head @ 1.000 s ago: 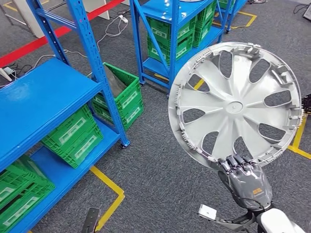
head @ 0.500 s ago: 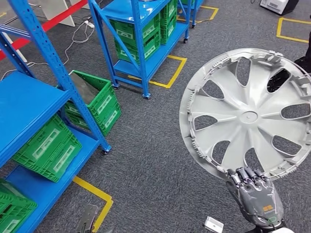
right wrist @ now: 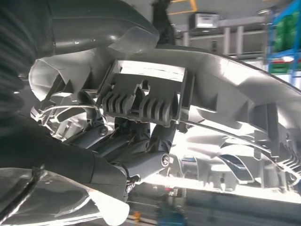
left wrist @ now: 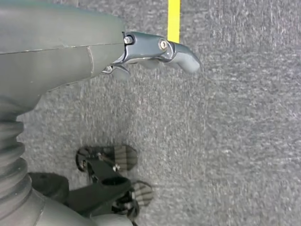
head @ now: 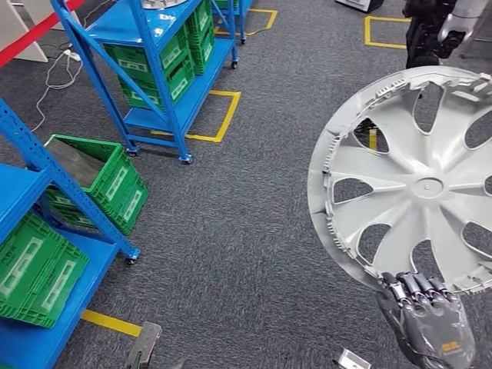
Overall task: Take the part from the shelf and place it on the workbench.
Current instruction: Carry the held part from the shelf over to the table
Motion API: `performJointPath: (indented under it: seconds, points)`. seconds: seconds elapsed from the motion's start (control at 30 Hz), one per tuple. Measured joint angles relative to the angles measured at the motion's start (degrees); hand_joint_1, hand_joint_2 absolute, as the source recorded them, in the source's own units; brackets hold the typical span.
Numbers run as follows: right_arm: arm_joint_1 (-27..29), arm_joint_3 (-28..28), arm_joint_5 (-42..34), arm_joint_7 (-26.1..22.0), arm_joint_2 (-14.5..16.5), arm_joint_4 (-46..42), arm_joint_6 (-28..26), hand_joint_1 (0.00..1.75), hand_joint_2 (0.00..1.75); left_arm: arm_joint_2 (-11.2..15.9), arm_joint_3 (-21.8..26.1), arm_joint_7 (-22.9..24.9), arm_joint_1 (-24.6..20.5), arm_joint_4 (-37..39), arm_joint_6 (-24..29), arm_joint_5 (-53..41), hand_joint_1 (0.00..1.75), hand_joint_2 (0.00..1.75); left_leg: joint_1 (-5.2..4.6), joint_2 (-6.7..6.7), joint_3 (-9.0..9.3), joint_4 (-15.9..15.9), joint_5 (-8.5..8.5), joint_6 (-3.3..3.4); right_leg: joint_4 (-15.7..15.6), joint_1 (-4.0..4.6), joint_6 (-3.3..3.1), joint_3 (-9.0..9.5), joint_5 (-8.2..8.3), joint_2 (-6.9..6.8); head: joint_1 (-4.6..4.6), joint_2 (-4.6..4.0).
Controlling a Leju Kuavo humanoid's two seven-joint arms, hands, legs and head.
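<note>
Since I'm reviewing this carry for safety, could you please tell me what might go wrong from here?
The right hand holds the wheel cover by its bottom rim alone, so the big disc might tip or slip while walking. The cover also hides much of the floor ahead, where a dark machine stands; a bump seems possible.

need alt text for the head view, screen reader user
The robot's right hand grips a large silver wheel cover by its lower rim, holding it up over grey carpet. To the left stand blue shelves with green crates and yellow floor tape.
</note>
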Motion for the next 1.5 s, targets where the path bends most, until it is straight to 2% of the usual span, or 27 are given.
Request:
performJointPath:
  seconds: [0.03, 0.1, 0.17, 0.23, 0.27, 0.3, 0.37, 0.43, 0.47, 0.53, 0.6, 0.7, 0.77, 0.83, 0.9, 0.93, 0.97, 1.03, 1.1, 1.17, 1.2, 1.27, 1.3, 1.33, 1.4, 1.47, 1.5]
  points:
    - [0.4, -0.3, -0.1, 0.0, -0.2, -0.2, -0.1, 1.75, 1.75, 0.0, 0.0, -0.1, 0.0, 0.0, 0.1, 0.1, 0.0, 1.75, 0.13, 0.68, 0.16, -0.6, 0.22, 0.06, -0.1, -0.11, 0.32, -0.21, 0.16, 0.42, -0.03, 0.0]
    - [0.9, -0.7, -0.3, 0.0, -0.7, -0.6, -0.1, 1.75, 1.75, 0.0, 0.1, -0.4, -0.2, -0.2, 0.2, 0.4, 0.0, 1.75, 0.31, 2.25, 0.57, -1.9, 0.97, 0.24, 1.5, 0.17, 0.65, -1.39, -0.99, -1.69, 0.12, 0.0]
    - [1.0, -1.0, -0.4, -0.2, -1.1, -0.7, -0.1, 1.75, 1.75, -0.1, 0.1, -0.6, -0.3, -0.2, 0.1, 0.6, 0.0, 1.75, 0.27, 3.95, 0.68, -2.6, 1.42, 0.41, 7.3, 0.47, 0.83, -4.23, -4.44, -5.59, 0.32, 0.0]
    - [0.9, -1.1, -0.4, -0.3, -1.3, -0.8, 0.0, 1.75, 1.75, -0.1, 0.1, -0.7, -0.2, -0.3, -0.1, 0.6, 0.0, 1.75, 0.24, 5.65, 0.49, -2.5, 1.43, 0.45, 13.9, 0.38, 1.25, -6.98, -7.32, -7.19, 0.43, 0.0]
    - [1.0, -1.1, -0.4, -0.3, -1.4, -0.8, 0.0, 1.75, 1.75, -0.2, 0.1, -0.7, -0.2, -0.3, -0.1, 0.6, 0.0, 1.75, 0.28, 6.52, 0.46, -2.5, 1.39, 0.39, 15.0, 0.27, 1.5, -7.2, -7.41, -7.51, 0.41, 0.0]
    - [1.0, -1.2, -0.5, -0.3, -1.5, -0.8, 0.0, 1.75, 1.75, -0.2, 0.1, -0.7, -0.2, -0.3, -0.1, 0.6, 0.0, 1.75, 0.36, 7.35, 0.44, -2.5, 1.32, 0.28, 13.9, 0.13, 1.75, -6.31, -6.53, -7.83, 0.43, 0.0]
    - [1.4, -1.5, -0.5, 0.0, -1.9, -1.1, 0.1, 1.75, 1.75, -0.5, 0.1, -0.8, -0.3, -0.3, -0.3, 0.8, 0.0, 1.75, 0.52, 8.76, 0.45, -2.0, 0.98, -0.24, 6.5, -0.14, 2.32, -1.82, -3.61, -9.84, 0.43, 0.0]
    - [2.6, -2.2, -0.4, 0.9, -2.6, -1.9, 0.1, 1.75, 1.75, -0.7, 0.1, -1.1, -0.5, -0.3, -0.5, 0.8, 0.0, 1.75, 0.27, 9.7, 0.37, -1.1, 0.36, -0.96, 0.7, -0.11, 1.97, 1.79, -2.25, -11.84, 0.34, 0.0]
    - [3.6, -2.6, -0.2, 1.7, -3.0, -2.6, 0.1, 1.75, 1.75, -0.8, 0.1, -1.1, -0.5, -0.3, -0.6, 0.6, 0.0, 1.75, 0.07, 10.11, 0.36, -0.8, 0.14, -1.23, -0.2, -0.01, 1.56, 2.38, -2.32, -12.24, 0.23, 0.0]
    - [5.8, -3.6, 0.3, 3.1, -3.7, -3.9, 0.0, 1.75, 1.75, -1.1, 0.0, -0.8, -0.6, -0.3, -0.6, 0.0, 0.0, 1.75, -0.01, 10.95, 0.44, -0.5, -0.12, -1.55, -0.1, 0.09, 0.57, 2.34, -2.26, -11.0, 0.03, 0.0]
    - [7.7, -4.4, 0.7, 3.9, -4.2, -5.0, 0.0, 1.75, 1.75, -1.4, -0.1, -0.6, -0.6, -0.3, -0.6, -0.5, 0.0, 1.75, 0.35, 9.64, 0.06, 1.1, -1.65, -1.98, -0.1, 0.03, -0.03, 2.24, -2.06, -9.74, -0.02, 0.0]
    - [9.1, -4.9, 0.9, 4.4, -4.9, -6.1, 0.0, 1.75, 1.75, -1.6, -0.1, -0.5, -0.4, -0.3, -0.6, -0.6, 0.0, 1.75, 0.72, 5.65, -4.07, 11.2, -7.19, -2.21, -0.1, 0.21, -0.75, 2.09, -1.81, -7.49, -0.09, 0.0]
    - [9.6, -5.1, 1.1, 4.6, -5.1, -6.4, -0.1, 1.75, 1.75, -1.7, -0.1, -0.5, -0.3, -0.3, -0.6, -0.6, 0.0, 1.75, 0.57, 4.98, -6.63, 16.4, -8.44, -1.69, -0.1, 0.55, -0.98, 2.0, -1.69, -5.78, -0.07, 0.0]
    - [10.0, -5.2, 1.2, 4.6, -5.1, -6.6, -0.1, 1.75, 1.75, -1.7, -0.1, -0.5, -0.3, -0.3, -0.6, -0.6, 0.0, 1.75, 0.09, 4.34, -5.74, 13.5, -5.4, -0.75, -0.1, 0.76, -1.14, 1.99, -1.56, -4.09, -0.04, 0.0]
    - [10.2, -5.2, 1.3, 4.6, -5.1, -6.8, -0.1, 1.75, 1.75, -1.6, -0.1, -0.5, -0.4, -0.3, -0.6, -0.6, 0.0, 1.75, -0.51, 1.44, -2.49, 5.5, -1.1, 0.45, -0.1, 0.68, -1.19, 1.89, -1.37, -2.56, -0.02, 0.0]
    - [10.2, -5.2, 1.3, 4.7, -5.1, -6.9, -0.1, 1.75, 1.75, -1.5, -0.1, -0.5, -0.4, -0.3, -0.6, -0.7, 0.0, 1.75, -0.72, -0.05, -1.23, 2.4, 0.16, 0.88, -0.2, 0.51, -1.07, 1.73, -1.23, -1.83, -0.05, 0.0]
    - [10.3, -5.3, 1.4, 4.8, -5.1, -6.9, -0.1, 1.75, 1.75, -1.4, -0.2, -0.4, -0.4, -0.3, -0.6, -0.8, 0.0, 1.75, -0.87, -1.15, -0.51, 0.6, 0.68, 1.25, -0.2, 0.29, -0.82, 1.48, -1.03, -1.12, -0.09, 0.0]
    - [10.8, -5.3, 1.6, 5.4, -5.2, -7.1, -0.2, 1.75, 1.75, -1.4, -0.3, -0.1, -0.5, -0.3, -0.5, -1.2, 0.0, 1.75, -0.98, -0.66, -0.23, -0.5, 0.82, 1.48, -0.4, -0.04, -0.09, 0.89, -0.57, 0.25, -0.18, 0.0]
    - [11.9, -5.4, 2.1, 6.5, -5.5, -7.6, -0.5, 1.75, 1.75, -1.6, -0.4, 0.3, -0.7, -0.3, -0.4, -1.5, 0.0, 1.75, -0.77, 0.91, 0.27, -2.1, 1.59, 1.32, 0.3, 0.11, 0.22, -0.08, -1.13, -1.51, -0.06, 0.0]
    - [12.7, -5.4, 2.8, 7.6, -5.9, -8.1, -1.2, 1.75, 1.75, -1.7, -0.5, 0.5, -0.8, -0.3, -0.4, -1.7, 0.0, 1.75, -0.53, 2.67, 0.64, -3.4, 2.25, 1.13, 4.7, 0.39, 0.4, -2.35, -3.97, -5.34, 0.22, 0.0]
    - [12.8, -5.5, 3.1, 8.0, -6.0, -8.2, -1.6, 1.75, 1.75, -1.7, -0.5, 0.5, -0.8, -0.3, -0.4, -1.8, 0.0, 1.75, -0.5, 3.51, 0.62, -3.5, 2.29, 1.18, 8.2, 0.38, 0.68, -3.92, -5.85, -6.54, 0.36, 0.0]
    - [13.0, -5.4, 3.7, 8.7, -6.1, -8.3, -2.3, 1.75, 1.75, -1.8, -0.6, 0.7, -0.8, -0.3, -0.5, -2.3, 0.0, 1.75, -0.37, 5.48, 0.49, -3.4, 2.19, 1.04, 13.7, 0.08, 1.45, -6.23, -7.89, -7.31, 0.35, 0.0]
    - [13.2, -5.4, 3.9, 8.9, -6.1, -8.3, -2.4, 1.75, 1.75, -1.8, -0.7, 0.8, -0.9, -0.3, -0.5, -2.5, 0.0, 1.75, -0.22, 6.42, 0.45, -3.3, 2.06, 0.85, 13.8, -0.14, 1.9, -6.01, -7.48, -7.57, 0.36, 0.0]
    - [13.3, -5.3, 4.0, 9.2, -6.1, -8.3, -2.4, 1.75, 1.75, -1.9, -0.9, 0.9, -1.0, -0.3, -0.5, -2.8, 0.0, 1.75, -0.02, 7.28, 0.43, -3.1, 1.88, 0.57, 11.7, -0.37, 2.36, -4.56, -6.16, -8.01, 0.35, 0.0]
    - [13.8, -5.3, 4.1, 9.3, -6.1, -8.3, -2.5, 1.75, 1.75, -1.8, -1.2, 0.9, -1.3, -0.4, -0.4, -2.9, 0.0, 1.75, 0.22, 8.65, 0.39, -2.3, 1.27, -0.31, 4.0, -0.75, 3.18, 0.23, -3.4, -10.41, 0.42, 0.0]
    - [14.4, -5.4, 4.2, 9.2, -6.0, -8.5, -2.5, 1.75, 1.75, -1.7, -1.4, 0.9, -1.5, -0.4, -0.3, -2.9, 0.0, 1.75, 0.07, 9.69, 0.44, -1.2, 0.52, -1.19, -0.4, -0.88, 2.77, 3.12, -2.49, -12.19, 0.33, 0.0]
    - [14.8, -5.5, 4.3, 9.0, -5.9, -8.8, -2.5, 1.75, 1.75, -1.6, -1.4, 0.9, -1.6, -0.5, -0.3, -2.9, 0.0, 1.75, -0.05, 10.16, 0.53, -0.9, 0.31, -1.45, -0.4, -0.82, 2.2, 3.21, -2.7, -12.17, 0.24, 0.0]
